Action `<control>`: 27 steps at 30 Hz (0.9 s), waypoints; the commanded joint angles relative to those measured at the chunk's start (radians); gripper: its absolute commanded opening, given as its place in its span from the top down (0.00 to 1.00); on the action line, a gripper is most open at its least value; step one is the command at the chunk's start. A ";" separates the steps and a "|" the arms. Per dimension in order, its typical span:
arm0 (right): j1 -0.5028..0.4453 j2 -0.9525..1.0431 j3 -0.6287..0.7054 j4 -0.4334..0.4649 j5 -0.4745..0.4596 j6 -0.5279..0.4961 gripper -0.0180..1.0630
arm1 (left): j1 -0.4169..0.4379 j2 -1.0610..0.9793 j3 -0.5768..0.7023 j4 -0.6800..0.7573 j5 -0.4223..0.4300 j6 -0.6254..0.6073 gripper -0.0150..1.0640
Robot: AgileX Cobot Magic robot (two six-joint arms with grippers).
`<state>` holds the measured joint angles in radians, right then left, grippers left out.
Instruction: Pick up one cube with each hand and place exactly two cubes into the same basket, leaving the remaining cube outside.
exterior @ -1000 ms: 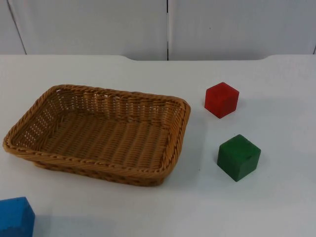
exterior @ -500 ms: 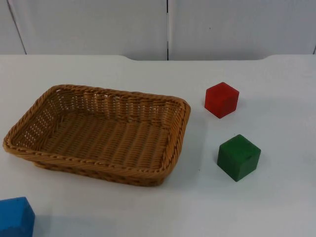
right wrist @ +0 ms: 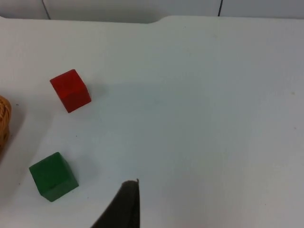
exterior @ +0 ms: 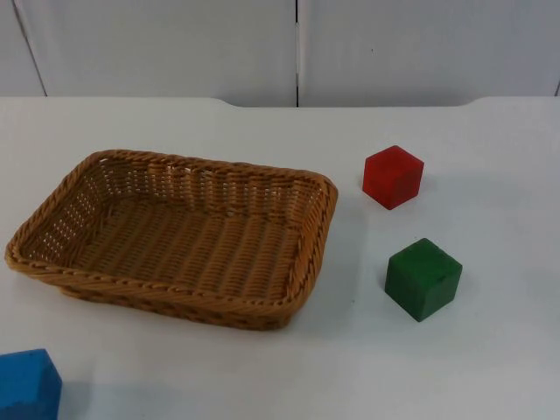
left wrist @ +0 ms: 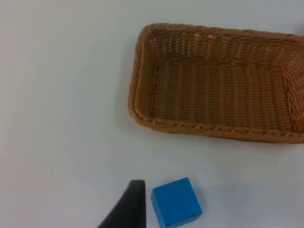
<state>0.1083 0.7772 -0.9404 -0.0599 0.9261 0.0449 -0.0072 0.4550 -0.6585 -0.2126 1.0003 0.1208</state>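
Observation:
A brown wicker basket (exterior: 325,210) with nothing in it lies on the left half of the white table. To its right sit a red cube (exterior: 393,176) and, nearer the front, a green cube (exterior: 423,278). A blue cube (exterior: 28,385) rests at the front left corner, cut by the picture's edge. My left gripper (left wrist: 127,209) hangs high above the table, well short of the blue cube (left wrist: 175,202), with the basket (left wrist: 137,90) beyond it. My right gripper (right wrist: 124,206) hovers over bare table; the green cube (right wrist: 53,176) and red cube (right wrist: 70,90) lie off to its side, untouched.
The grey partition wall (exterior: 297,48) closes the table's far edge. Bare white table stretches right of the two cubes and in front of the basket. A sliver of the basket's rim (right wrist: 4,118) appears in the right wrist view.

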 commanded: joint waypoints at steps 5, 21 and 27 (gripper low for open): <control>-0.005 0.121 -0.089 0.048 -0.007 -0.032 0.01 | -0.002 0.119 -0.053 -0.172 -0.032 0.135 0.01; -0.005 0.439 -0.267 0.151 0.011 -0.151 0.01 | -0.002 0.353 -0.193 -0.387 -0.076 0.363 0.01; -0.005 0.534 -0.333 0.213 0.001 -0.218 0.01 | -0.002 0.431 -0.230 -0.451 -0.078 0.420 0.01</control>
<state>0.1083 1.3035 -1.2630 0.1358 0.9340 -0.1526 -0.0072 0.8771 -0.8797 -0.6322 0.9285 0.5270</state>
